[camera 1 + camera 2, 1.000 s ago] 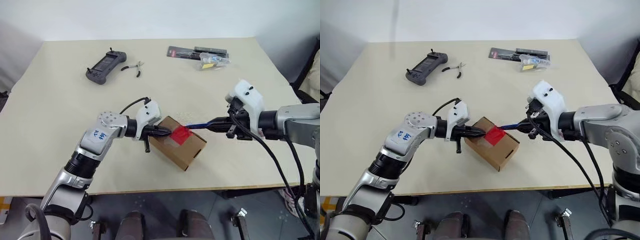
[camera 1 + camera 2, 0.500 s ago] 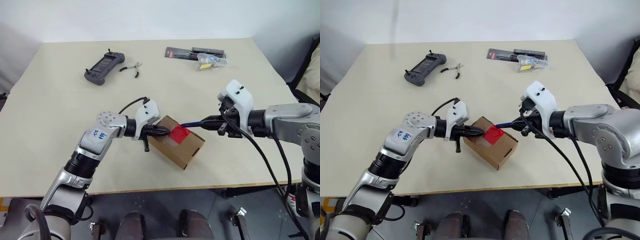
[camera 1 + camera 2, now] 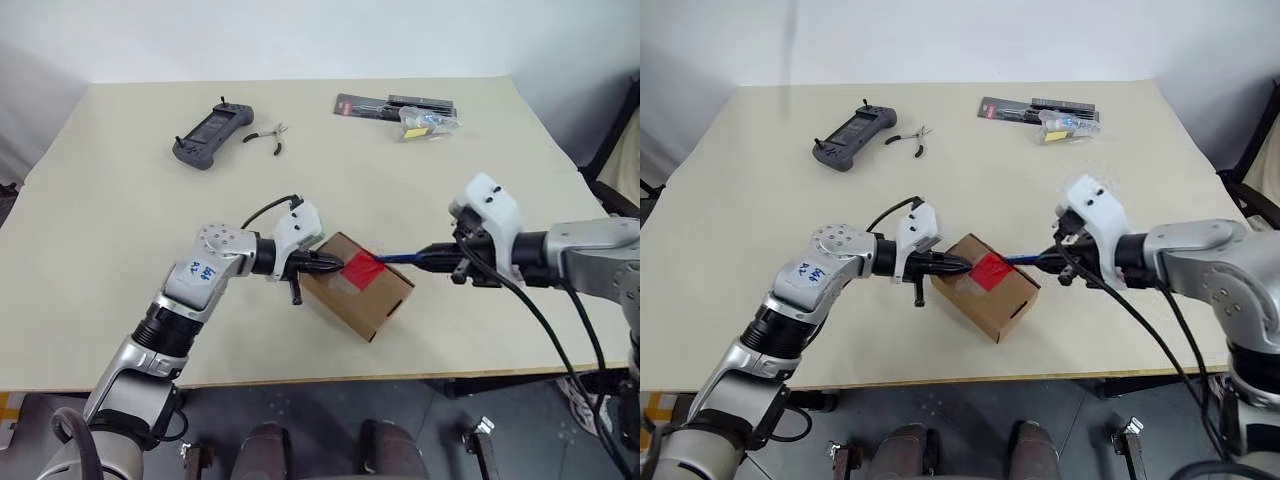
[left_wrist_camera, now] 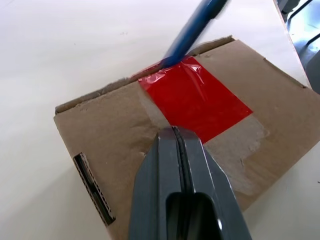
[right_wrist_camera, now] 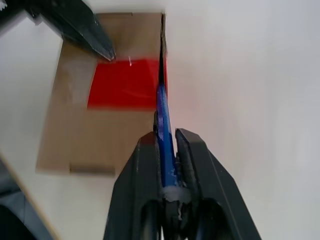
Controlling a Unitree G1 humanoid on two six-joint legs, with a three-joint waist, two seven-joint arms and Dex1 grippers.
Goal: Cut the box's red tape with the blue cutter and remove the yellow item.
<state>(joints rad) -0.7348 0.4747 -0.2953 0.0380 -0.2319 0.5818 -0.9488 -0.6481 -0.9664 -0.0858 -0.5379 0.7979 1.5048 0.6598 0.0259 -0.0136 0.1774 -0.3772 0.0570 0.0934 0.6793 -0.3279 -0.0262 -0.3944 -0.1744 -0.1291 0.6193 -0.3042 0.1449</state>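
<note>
So the box [image 3: 357, 285] sits a bit below the middle of the frame in the left eye view, on the table [image 3: 120, 240], with the red tape [image 3: 361, 268] on its top face. The left gripper [image 3: 328, 264] comes in from the left with its fingers pressed together, tips resting on the box top right at the tape's left edge. The right gripper [image 3: 436, 258] is off to the right of the box, clamped on the blue cutter [image 3: 398, 257]. The cutter runs left from it, and its dark tip touches the tape at the box's upper right edge. In the right wrist view the tip sits right on the tape's edge.
</note>
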